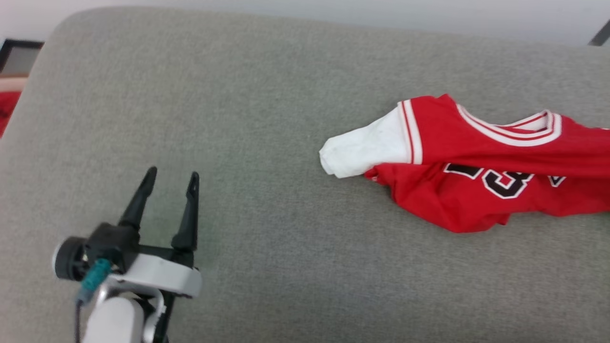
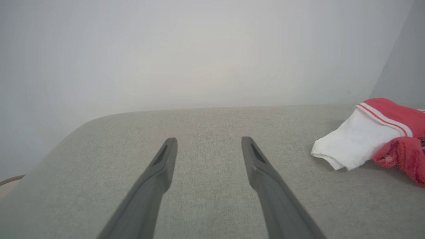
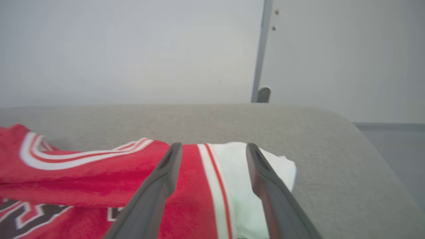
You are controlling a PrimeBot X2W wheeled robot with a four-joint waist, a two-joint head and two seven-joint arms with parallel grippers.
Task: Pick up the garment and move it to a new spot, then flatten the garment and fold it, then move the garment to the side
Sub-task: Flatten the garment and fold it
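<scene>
The head camera looks steeply down from above onto a grey padded surface (image 1: 286, 95), with the left gripper (image 1: 172, 172) close at the lower left and the red and white garment (image 1: 476, 162) cut off by the right edge. The left wrist camera sits low over that surface, facing along its own spread fingers toward a pale wall (image 2: 199, 49), and shares the garment's white sleeve (image 2: 352, 142) with the head view. The right wrist camera, equally low, looks along the right gripper (image 3: 213, 146) from very near the garment, sharing its striped collar (image 3: 83, 156) with the head view
</scene>
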